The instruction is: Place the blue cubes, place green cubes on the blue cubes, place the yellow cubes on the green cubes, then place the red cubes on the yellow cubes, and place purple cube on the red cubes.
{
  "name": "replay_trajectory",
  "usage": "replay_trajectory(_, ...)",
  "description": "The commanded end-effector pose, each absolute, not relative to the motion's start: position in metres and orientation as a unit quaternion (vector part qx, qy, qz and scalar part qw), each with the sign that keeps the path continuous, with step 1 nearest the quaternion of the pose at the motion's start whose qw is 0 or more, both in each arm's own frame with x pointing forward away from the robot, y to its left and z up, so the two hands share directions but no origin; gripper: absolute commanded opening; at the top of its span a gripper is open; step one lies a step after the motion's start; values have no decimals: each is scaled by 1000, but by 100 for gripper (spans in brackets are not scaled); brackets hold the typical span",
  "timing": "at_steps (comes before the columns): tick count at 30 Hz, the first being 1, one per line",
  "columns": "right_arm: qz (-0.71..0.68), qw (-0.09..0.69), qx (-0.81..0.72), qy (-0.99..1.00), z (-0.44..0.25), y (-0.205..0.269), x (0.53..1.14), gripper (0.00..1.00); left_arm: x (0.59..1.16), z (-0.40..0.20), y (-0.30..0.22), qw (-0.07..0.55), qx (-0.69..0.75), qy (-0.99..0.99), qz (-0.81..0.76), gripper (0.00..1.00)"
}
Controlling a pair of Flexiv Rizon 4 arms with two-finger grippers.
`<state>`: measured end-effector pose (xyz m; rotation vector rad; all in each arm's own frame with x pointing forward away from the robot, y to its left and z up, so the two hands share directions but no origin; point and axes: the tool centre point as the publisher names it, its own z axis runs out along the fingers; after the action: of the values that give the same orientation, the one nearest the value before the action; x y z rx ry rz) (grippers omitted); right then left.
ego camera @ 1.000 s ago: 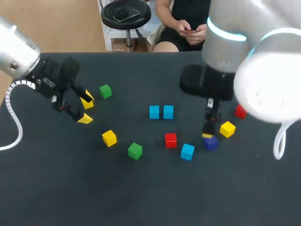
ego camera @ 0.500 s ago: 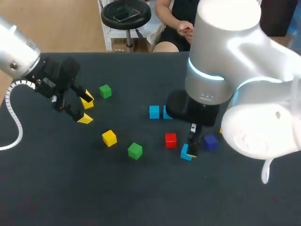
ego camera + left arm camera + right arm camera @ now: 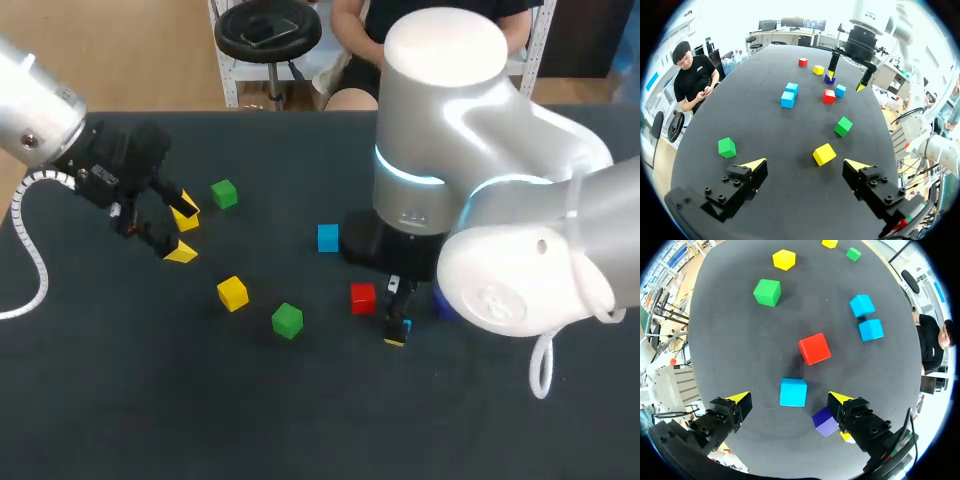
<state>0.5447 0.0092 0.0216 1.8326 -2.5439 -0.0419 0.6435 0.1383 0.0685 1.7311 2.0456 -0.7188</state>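
Right claw (image 3: 788, 399) is held open, nothing gripped. Loose blue cube (image 3: 793, 392) is framed between its fingers, right of centre on the surface (image 3: 300, 420). Judged step: grasp of this cube. A straight descent is advised, fingers set square to the cube's sides, closing only once low. Purple cube (image 3: 825, 421) is seen just beside one finger, contact not resolvable, so it could get nudged. Red cube (image 3: 814, 348) lies near ahead, then the blue pair (image 3: 870, 329) side by side, likely the drop spot. Green cube (image 3: 767, 292) is well clear. Left claw (image 3: 805, 164) is held open and empty toward the left edge, yellow cube (image 3: 824, 154) just ahead.
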Motion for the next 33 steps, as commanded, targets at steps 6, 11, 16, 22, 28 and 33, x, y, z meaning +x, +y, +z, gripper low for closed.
replay_trajectory(6, -17, 11, 575, -818, 11, 4, 541, 100, 643, 68, 139, 184, 614, 724, -255, 100)
replay_trajectory(11, -17, 16, 568, -822, 9, 3, 537, 100, 643, 68, 139, 184, 614, 724, -255, 100)
replay_trajectory(16, -13, 26, 569, -822, 4, 3, 537, 100, 643, 68, 139, 184, 614, 724, -255, 100)
replay_trajectory(22, -14, 31, 565, -825, 1, 3, 537, 100, 643, 68, 139, 184, 614, 724, -255, 100)
replay_trajectory(28, -16, 30, 563, -826, 1, 3, 538, 95, 643, 68, 139, 184, 614, 724, -255, 100)
replay_trajectory(33, -16, 29, 564, -825, 0, 3, 540, 45, 643, 68, 139, 184, 614, 724, -255, 100)
